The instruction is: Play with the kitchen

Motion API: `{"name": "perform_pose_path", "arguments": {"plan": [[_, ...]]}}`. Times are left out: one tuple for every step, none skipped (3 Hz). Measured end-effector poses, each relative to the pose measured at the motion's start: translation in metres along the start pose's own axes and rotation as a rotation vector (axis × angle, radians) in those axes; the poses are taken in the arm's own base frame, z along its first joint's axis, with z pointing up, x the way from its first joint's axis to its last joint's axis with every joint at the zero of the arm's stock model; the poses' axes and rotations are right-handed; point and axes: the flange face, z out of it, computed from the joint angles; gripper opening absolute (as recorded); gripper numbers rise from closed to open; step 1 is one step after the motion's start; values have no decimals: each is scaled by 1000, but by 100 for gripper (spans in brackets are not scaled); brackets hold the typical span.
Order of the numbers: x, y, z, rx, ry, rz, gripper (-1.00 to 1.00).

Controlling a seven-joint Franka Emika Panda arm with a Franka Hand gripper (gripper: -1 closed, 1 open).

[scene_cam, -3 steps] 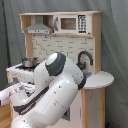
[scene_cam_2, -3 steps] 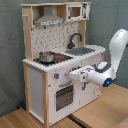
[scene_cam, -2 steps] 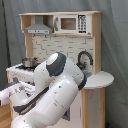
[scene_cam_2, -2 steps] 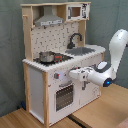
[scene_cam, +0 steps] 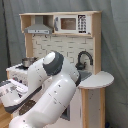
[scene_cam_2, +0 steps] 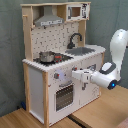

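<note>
Against a grey curtain on a wooden surface (scene_cam_2: 20, 120), the play kitchen (scene_cam_2: 55, 60) fills mid-frame. The gripper (scene_cam_2: 73, 75) points at its knob panel; jaw state unclear. Rigid wood; knobs and oven door handle offer holds.

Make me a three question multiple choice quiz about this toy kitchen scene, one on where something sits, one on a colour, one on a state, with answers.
1. Where does the small steel pot stand?
A. in the grey sink
B. on the stovetop
C. on the floor

2. What colour is the curved faucet?
A. black
B. red
C. yellow

3. How is the oven door of the tall white and light-wood toy kitchen?
A. hanging wide open
B. missing
C. closed

Answers:
1 B: in the second exterior view the pot sits on the stovetop, left of the grey sink.
2 A: the faucet is black in both exterior views.
3 C: the door lies flush with the front.
</note>
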Motion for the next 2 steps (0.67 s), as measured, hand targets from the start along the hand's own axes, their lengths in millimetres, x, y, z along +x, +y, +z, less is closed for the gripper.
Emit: {"name": "perform_pose_path", "arguments": {"plan": [[6,6,-20,-2,-23,-13,100],[8,15,-39,0,-54,-17,100]]}}
